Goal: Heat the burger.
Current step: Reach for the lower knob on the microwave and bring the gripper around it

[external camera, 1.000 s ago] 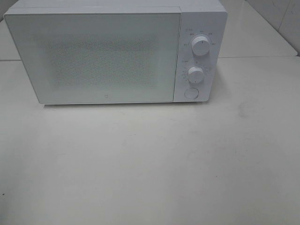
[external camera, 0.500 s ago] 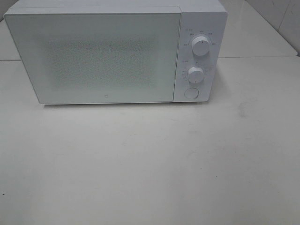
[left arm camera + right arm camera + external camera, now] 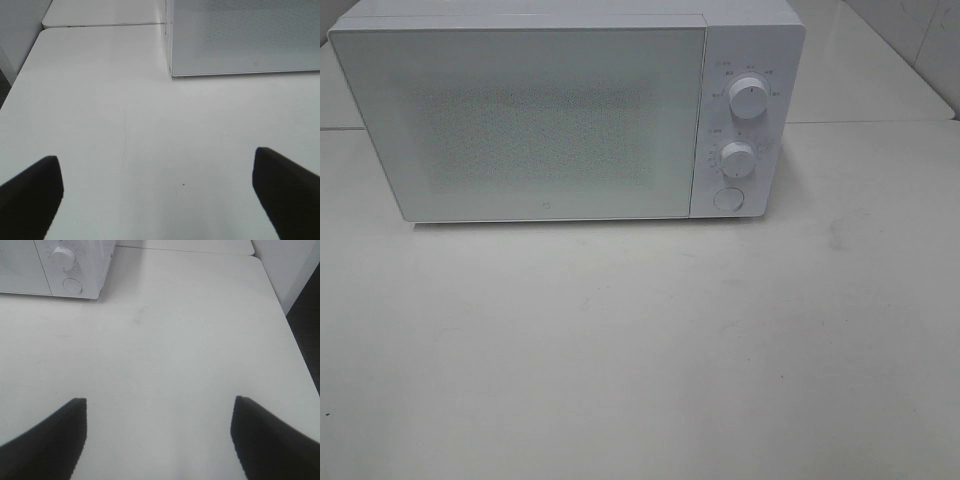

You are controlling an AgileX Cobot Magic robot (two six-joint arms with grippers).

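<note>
1. Burger: not in any view. It is not on the visible counter (image 3: 640, 350) and not in either end effector. It may be behind the microwave door or out of frame, cannot tell.
2. Microwave (image 3: 550, 120) sits at the back of the counter. Door (image 3: 520, 125) is shut and flush, and its speckled panel shows nothing inside.
3. Controls are on the microwave's right strip: upper knob (image 3: 748, 98), lower knob (image 3: 738, 157), and a round button (image 3: 727, 198) under them.
4. Left end effector (image 3: 155, 167): jaws wide apart with nothing between them, over bare counter in front of the door's lower left corner. It is not in the high view.
5. Right end effector (image 3: 160, 405): jaws also wide and empty, over bare counter in front of and to the right of the control strip, well apart from it. It is not in the high view either.
6. Stage: can't be judged from this. Both arms are pulled back and nothing is in hand, so this is either the start or the end.
7. Risks from here:
   - Turning a knob without knowing the burger is inside would probably run the microwave empty.
   - Pressing the button with the jaws this wide could straddle it or hit off-centre, so the door won't release.
   - A hard push on the button or a knob could slide the microwave back on the smooth counter.
   - The knobs look small and smooth, so a grip may slip and set the wrong time.
   - The left arm sits near the door, so the door could hit it when it opens.
</note>
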